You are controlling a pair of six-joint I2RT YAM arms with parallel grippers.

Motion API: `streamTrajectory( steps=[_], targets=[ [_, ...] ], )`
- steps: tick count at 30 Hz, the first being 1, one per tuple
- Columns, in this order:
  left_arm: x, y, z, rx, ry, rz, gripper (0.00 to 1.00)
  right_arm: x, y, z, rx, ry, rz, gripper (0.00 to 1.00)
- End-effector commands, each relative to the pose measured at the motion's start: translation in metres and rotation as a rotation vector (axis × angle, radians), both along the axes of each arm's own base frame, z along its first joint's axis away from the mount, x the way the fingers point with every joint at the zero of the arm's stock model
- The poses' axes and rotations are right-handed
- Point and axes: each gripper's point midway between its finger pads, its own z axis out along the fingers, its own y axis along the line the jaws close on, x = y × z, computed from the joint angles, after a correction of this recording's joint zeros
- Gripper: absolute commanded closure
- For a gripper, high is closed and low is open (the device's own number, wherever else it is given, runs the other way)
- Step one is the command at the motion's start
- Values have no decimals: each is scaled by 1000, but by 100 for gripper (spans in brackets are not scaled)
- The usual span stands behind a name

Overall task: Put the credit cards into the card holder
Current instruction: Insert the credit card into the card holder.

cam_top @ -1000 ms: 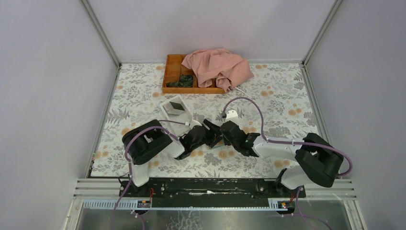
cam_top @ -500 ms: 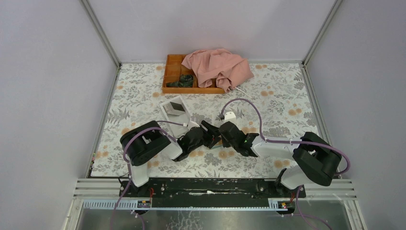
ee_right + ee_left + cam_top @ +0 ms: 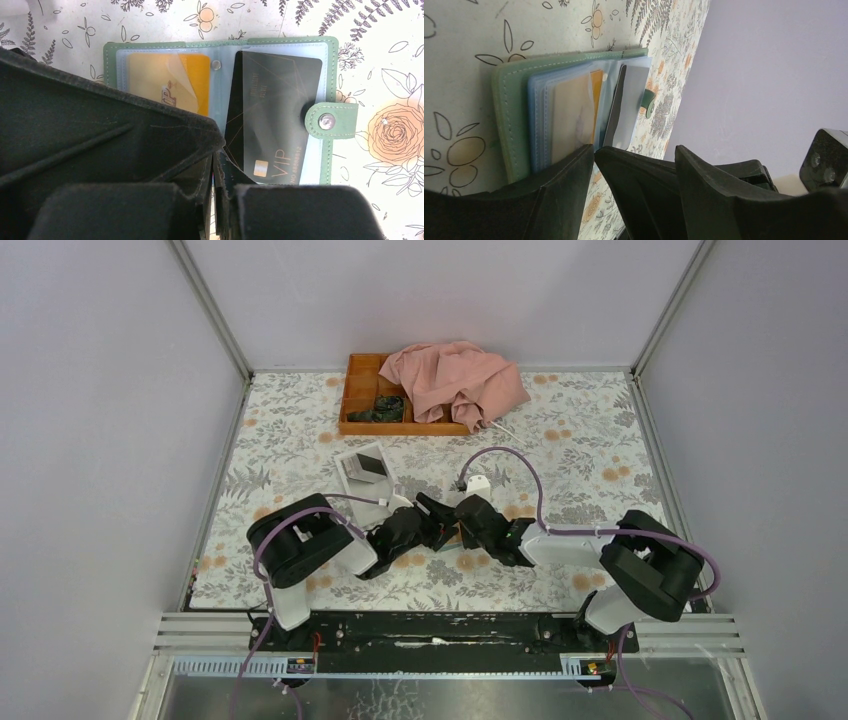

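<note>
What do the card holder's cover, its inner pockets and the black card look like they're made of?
The card holder cover: matte grey-green, probably faux leather, with stitching along the edge and a metal-looking snap stud on its strap. The inner pockets: clear, faintly bluish soft plastic, and the orange card shows through. The black card: likely stiff plastic, smooth with gold print.
</note>
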Motion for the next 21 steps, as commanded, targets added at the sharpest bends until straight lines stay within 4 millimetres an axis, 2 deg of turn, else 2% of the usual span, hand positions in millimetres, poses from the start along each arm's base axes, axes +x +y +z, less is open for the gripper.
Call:
streamTrajectory(
  steps=[1, 12, 16, 21],
  targets=[
    [-28, 17, -48, 142, 103, -44, 32, 15, 5, 11, 7, -57, -57, 93],
    [-32, 21, -59, 146, 129, -37, 34, 24, -21, 15, -91, -117, -143, 94],
    [-34, 22, -60, 143, 134, -39, 34, 24, -20, 18, -88, -121, -138, 94],
    [-34, 19, -60, 132, 135, -43, 34, 22, -7, 21, -34, -113, -89, 93]
  ],
)
